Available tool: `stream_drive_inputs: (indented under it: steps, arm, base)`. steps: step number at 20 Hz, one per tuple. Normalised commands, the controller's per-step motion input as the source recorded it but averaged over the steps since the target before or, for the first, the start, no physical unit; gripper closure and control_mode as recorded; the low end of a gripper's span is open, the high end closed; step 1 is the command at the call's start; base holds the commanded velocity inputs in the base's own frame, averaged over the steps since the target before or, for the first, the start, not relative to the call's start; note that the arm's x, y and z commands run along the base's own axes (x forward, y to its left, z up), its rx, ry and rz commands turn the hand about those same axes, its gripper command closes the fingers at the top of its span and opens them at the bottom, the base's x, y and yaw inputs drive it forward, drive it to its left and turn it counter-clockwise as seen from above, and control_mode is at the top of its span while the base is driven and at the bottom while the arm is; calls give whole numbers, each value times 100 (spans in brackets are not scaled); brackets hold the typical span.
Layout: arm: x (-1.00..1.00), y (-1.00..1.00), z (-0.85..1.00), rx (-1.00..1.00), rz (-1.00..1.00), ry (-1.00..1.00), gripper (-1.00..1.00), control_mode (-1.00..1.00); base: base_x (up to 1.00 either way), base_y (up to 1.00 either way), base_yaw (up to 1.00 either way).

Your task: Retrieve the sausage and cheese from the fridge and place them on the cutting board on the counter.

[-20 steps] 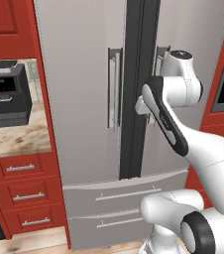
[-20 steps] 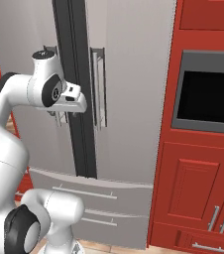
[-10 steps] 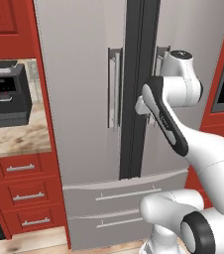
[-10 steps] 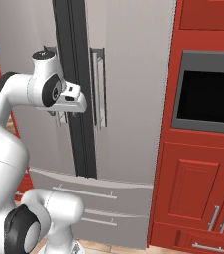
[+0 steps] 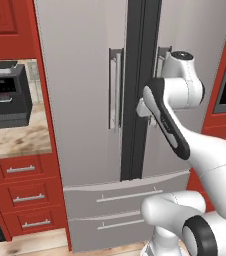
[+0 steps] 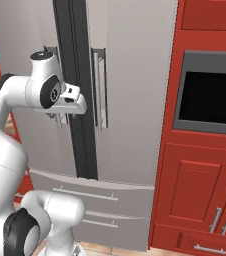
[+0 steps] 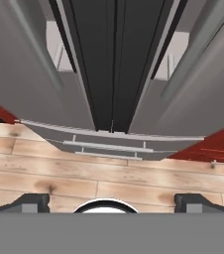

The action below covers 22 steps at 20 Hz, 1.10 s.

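Your arm has moved only slightly since the earlier frames: it sits in nearly the same pose in front of the fridge [image 5: 90,100], a little further left in both base views.

Your gripper [image 6: 72,102] hangs at the middle left of the right base view, close to the dark seam between the two closed doors, level with the handles. In the hand view the two fingertips [image 7: 32,202] stand at the far lower corners, spread as wide as they go, with nothing between them. That view looks down the door seam towards the two bottom drawers and the wooden floor [image 7: 109,183].

The sausage and cheese are presumably behind the closed doors, so you cannot confirm where they lie. A coffee machine [image 5: 7,95] stands on the counter [image 5: 15,142] at the left edge of the left base view; the cutting board cannot be made out.

Watch these risks:
- The gripper is near the seam, not around either handle [image 5: 116,89]. Closing here would pinch air or scrape the door edge.
- The two handles sit close together; a slightly wrong approach could catch the wrong one or wedge a finger between them.
- Pulling a door with your elbow so near the right-hand panel could jam the door against your own arm.
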Motion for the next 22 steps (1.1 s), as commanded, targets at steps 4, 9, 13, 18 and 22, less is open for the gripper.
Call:
stream_drive_inputs:
  steps: [4,9,13,18,22]
  arm:
    - [-7,51,-8,-9,0,-8,-100,-100]
    - [8,53,0,-7,0,-28,-100,-100]
    - [39,34,6,2,0,-9,-100,-100]
    - [50,30,11,12,0,0,-100,-100]
    - [51,27,12,15,0,0,-100,-100]
  base:
    - [0,0,0]
    - [0,0,0]
    - [0,0,0]
    - [0,0,0]
    - [0,0,0]
